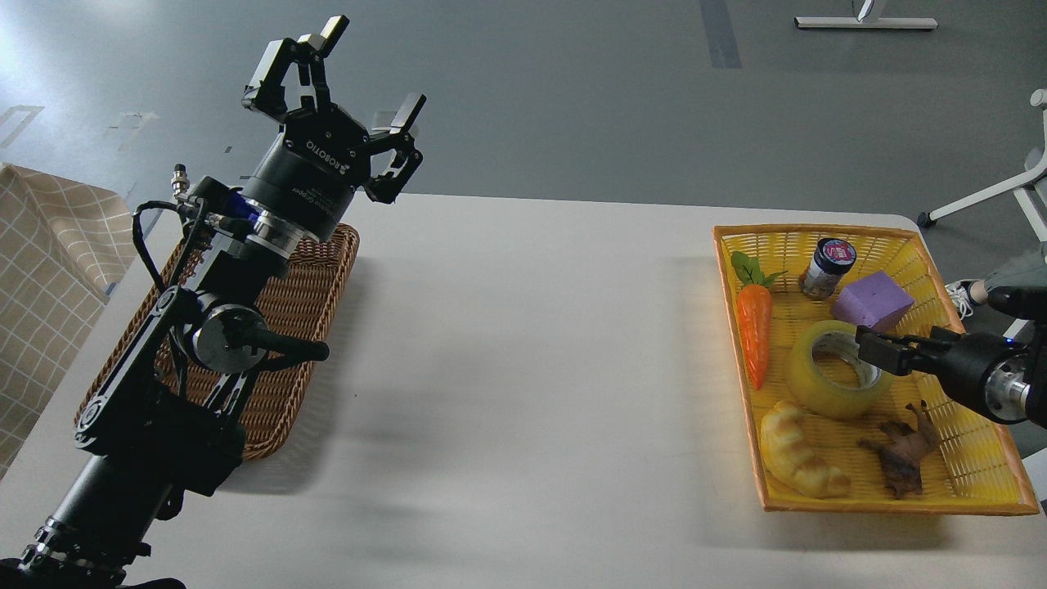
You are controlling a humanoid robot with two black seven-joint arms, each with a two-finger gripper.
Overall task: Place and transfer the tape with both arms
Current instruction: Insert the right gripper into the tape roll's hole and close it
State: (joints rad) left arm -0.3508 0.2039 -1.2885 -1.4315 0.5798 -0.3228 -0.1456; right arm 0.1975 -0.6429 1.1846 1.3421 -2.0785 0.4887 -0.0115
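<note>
Your right end effector (pixel 869 348) sits at the tape (pixel 840 380) core, grip state unreadable; left end effector (pixel 364 78) released, well apart.

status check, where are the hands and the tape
Left hand open, raised above the brown wicker tray. Right hand at the tape in the yellow basket, grip unclear. Carrot, purple block, croissant close around the roll.

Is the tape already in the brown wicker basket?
No, the tape sits in the yellow basket on the right, with the right gripper at its core.
</note>
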